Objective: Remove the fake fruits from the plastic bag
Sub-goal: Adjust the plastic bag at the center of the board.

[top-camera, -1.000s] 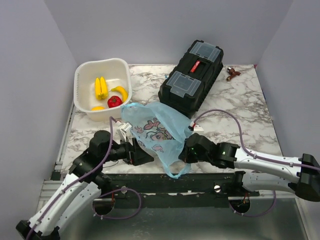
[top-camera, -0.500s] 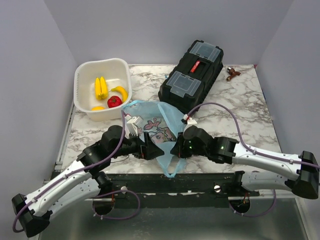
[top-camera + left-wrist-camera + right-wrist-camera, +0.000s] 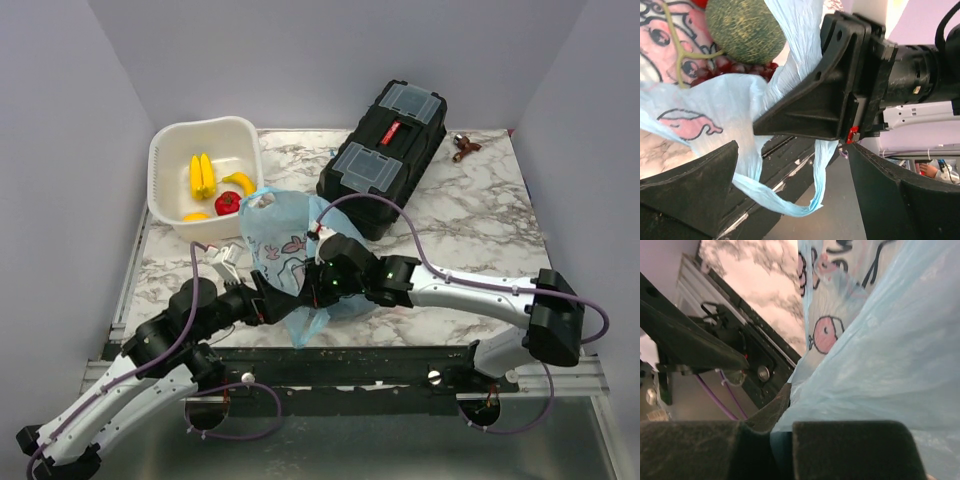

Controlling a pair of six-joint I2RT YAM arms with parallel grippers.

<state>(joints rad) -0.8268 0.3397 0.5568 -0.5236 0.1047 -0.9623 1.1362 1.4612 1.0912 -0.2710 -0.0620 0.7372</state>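
Note:
The light-blue plastic bag (image 3: 285, 250) with pink cartoon print stands bunched at the table's near middle. My right gripper (image 3: 320, 285) is shut on its lower side, with the film pinched between the fingers in the right wrist view (image 3: 785, 440). My left gripper (image 3: 262, 305) is open just left of it. In the left wrist view its jaws (image 3: 800, 200) stand wide apart around a hanging bag handle (image 3: 790, 200) without touching it. A round green-yellow netted fruit (image 3: 745, 27) and dark red grapes (image 3: 735, 70) show inside the bag. A banana (image 3: 241, 183), a red fruit (image 3: 229, 203) and an orange fruit (image 3: 196, 216) lie in the white basket (image 3: 165, 150).
Two yellow ridged sticks (image 3: 202, 176) lie in the basket too. A black toolbox (image 3: 385, 160) stands behind the bag. A small dark reddish thing (image 3: 465, 147) lies at the back right. The table's near edge and a metal rail run just under both grippers.
The right gripper has moved left with the bag, bunching it up taller and narrower. The left gripper is still in about the same place.

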